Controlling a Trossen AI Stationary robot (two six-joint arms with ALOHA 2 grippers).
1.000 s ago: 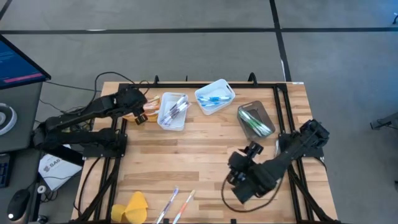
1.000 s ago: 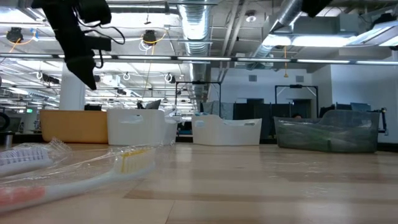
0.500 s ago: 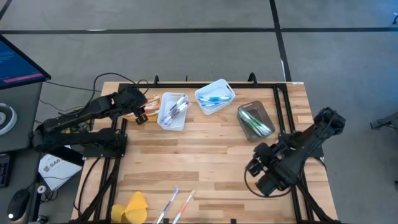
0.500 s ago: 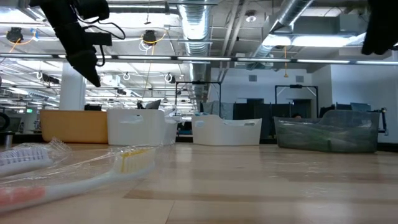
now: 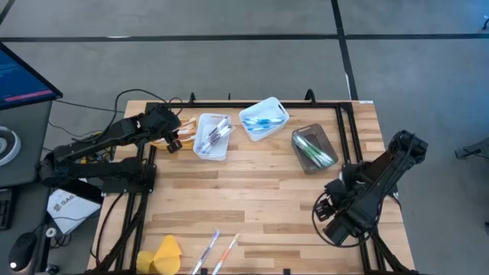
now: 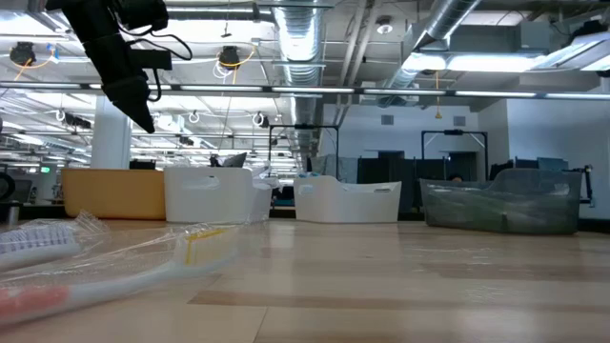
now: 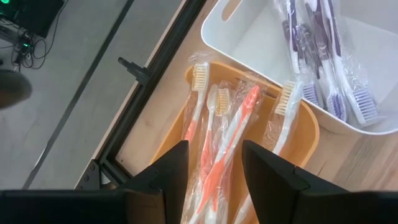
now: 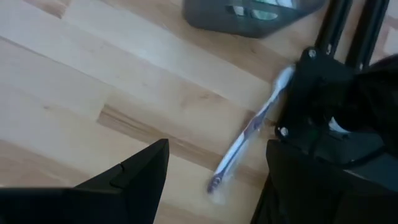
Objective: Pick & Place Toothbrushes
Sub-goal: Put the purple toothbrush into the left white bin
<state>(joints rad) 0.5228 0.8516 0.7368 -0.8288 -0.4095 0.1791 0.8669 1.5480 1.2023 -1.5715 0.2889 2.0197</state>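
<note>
My left gripper (image 7: pixel 211 177) hangs open over the orange bin (image 7: pixel 308 127) at the table's far left, also seen from above (image 5: pixel 171 136); wrapped orange and white toothbrushes (image 7: pixel 231 134) lie in that bin. My right gripper (image 8: pixel 217 155) is open above the table near its right edge (image 5: pixel 331 208). Below it, one wrapped toothbrush with a purple handle (image 8: pixel 249 127) lies flat on the wood, one end beside a dark frame part. Two more wrapped toothbrushes (image 5: pixel 218 250) lie at the near edge; one shows close up in the low view (image 6: pixel 143 259).
A white bin of purple toothbrushes (image 5: pixel 212 136), a white bin of blue ones (image 5: pixel 264 118) and a grey bin of green ones (image 5: pixel 313 147) stand along the far side. A yellow lump (image 5: pixel 164 253) lies at the near left edge. Bare wood fills the middle of the table (image 5: pixel 244 191).
My right arm has swung from the table's middle toward its right edge and has drawn back a little toward the near side. It crossed the top right of the low view and has left it. The gripper stays open.
</note>
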